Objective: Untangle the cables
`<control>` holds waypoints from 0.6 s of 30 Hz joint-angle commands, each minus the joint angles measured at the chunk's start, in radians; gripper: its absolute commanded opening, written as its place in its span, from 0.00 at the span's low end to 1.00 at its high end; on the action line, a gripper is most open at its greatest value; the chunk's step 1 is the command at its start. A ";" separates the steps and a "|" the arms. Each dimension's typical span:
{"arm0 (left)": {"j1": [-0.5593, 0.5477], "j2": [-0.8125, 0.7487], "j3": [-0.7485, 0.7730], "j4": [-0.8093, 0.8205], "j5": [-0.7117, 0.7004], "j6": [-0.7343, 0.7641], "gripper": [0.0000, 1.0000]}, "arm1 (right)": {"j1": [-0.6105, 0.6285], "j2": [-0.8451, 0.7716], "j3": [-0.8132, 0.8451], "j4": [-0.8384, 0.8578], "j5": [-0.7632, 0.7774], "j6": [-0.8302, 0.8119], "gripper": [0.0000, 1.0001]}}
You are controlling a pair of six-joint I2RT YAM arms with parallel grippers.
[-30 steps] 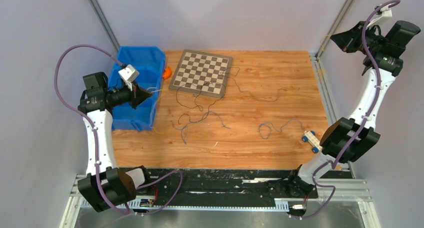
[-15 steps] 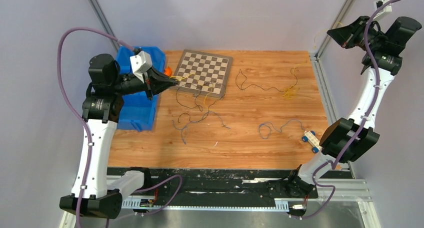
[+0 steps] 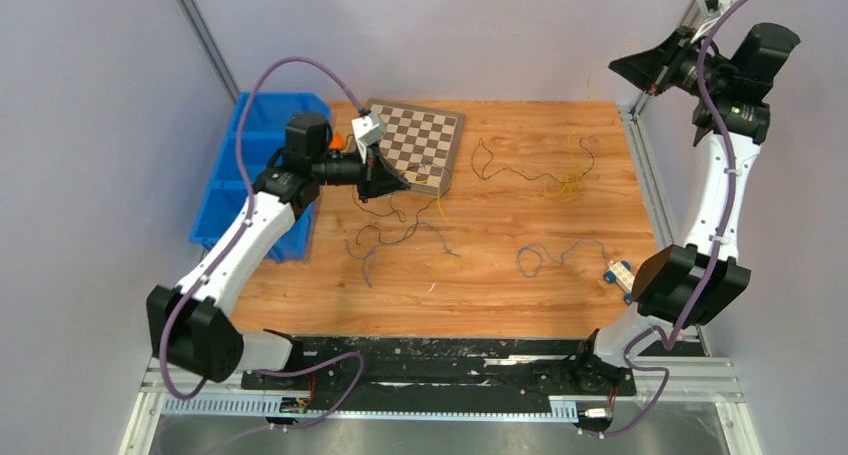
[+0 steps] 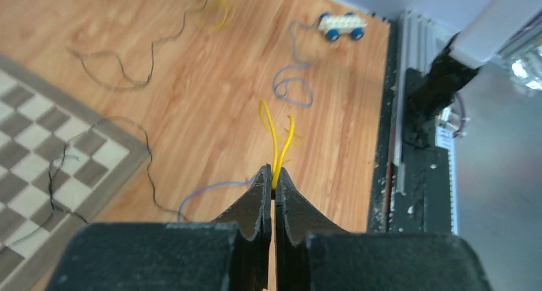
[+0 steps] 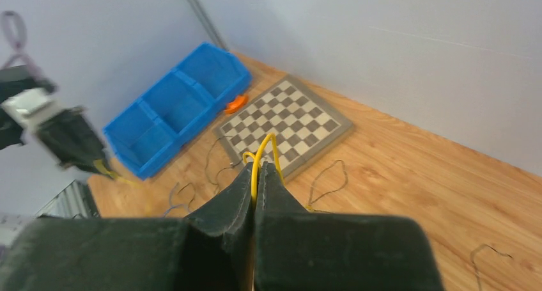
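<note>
Past the blue bin point(image 3: 215, 215), the left gripper point(image 4: 273, 176) pinches a yellow cable point(image 4: 276, 134) tight. Dark cables point(image 3: 398, 237) lie loose by the checkered board point(image 3: 420, 140). A blue-grey cable point(image 3: 530, 260) lies farther right. The right gripper point(image 5: 257, 169), high up, squeezes a yellow strand point(image 5: 263, 147).

Bright, even light; soft wrist views.

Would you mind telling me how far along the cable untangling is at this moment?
Done: a blue-grey cable and a dark cable lie separate on the table. In hand: the left gripper and right gripper each pinch yellow cable. Left: the dark tangle beside the chessboard.
</note>
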 commanded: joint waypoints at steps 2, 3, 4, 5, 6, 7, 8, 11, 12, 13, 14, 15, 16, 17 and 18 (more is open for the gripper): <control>-0.049 0.131 -0.010 -0.026 -0.091 0.170 0.47 | 0.096 -0.109 -0.005 0.053 -0.101 0.028 0.00; -0.068 0.144 0.011 -0.054 -0.106 0.182 0.84 | 0.111 -0.118 -0.002 0.055 -0.105 0.028 0.00; -0.077 0.161 0.018 -0.049 -0.110 0.184 0.92 | 0.129 -0.129 0.001 0.059 -0.110 0.028 0.00; -0.090 0.164 0.021 -0.011 -0.110 0.176 0.98 | 0.145 -0.138 0.006 0.064 -0.114 0.028 0.00; -0.097 0.166 0.020 0.020 -0.111 0.165 0.99 | 0.160 -0.145 0.014 0.069 -0.115 0.029 0.00; -0.116 0.167 0.017 0.076 -0.112 0.162 1.00 | 0.177 -0.152 0.021 0.078 -0.114 0.034 0.00; -0.127 0.173 0.020 0.105 -0.121 0.159 1.00 | 0.191 -0.158 0.030 0.089 -0.114 0.041 0.00; -0.192 0.225 0.040 0.210 -0.140 0.151 1.00 | 0.228 -0.175 0.042 0.146 -0.113 0.079 0.00; -0.218 0.239 0.046 0.229 -0.142 0.149 1.00 | 0.240 -0.180 0.043 0.164 -0.111 0.095 0.00; -0.231 0.269 0.048 0.268 -0.144 0.150 1.00 | 0.251 -0.185 0.041 0.183 -0.108 0.108 0.00; -0.255 0.286 0.053 0.296 -0.152 0.154 1.00 | 0.261 -0.188 0.039 0.195 -0.106 0.119 0.00; -0.265 0.319 0.055 0.337 -0.156 0.155 1.00 | 0.270 -0.190 0.038 0.202 -0.105 0.126 0.00; -0.285 0.338 0.065 0.355 -0.160 0.156 1.00 | 0.278 -0.193 0.033 0.209 -0.105 0.131 0.00; -0.294 0.378 0.072 0.374 -0.159 0.155 1.00 | 0.285 -0.194 0.030 0.214 -0.105 0.135 0.00; -0.306 0.397 0.091 0.381 -0.148 0.153 1.00 | 0.292 -0.197 0.024 0.219 -0.104 0.141 0.00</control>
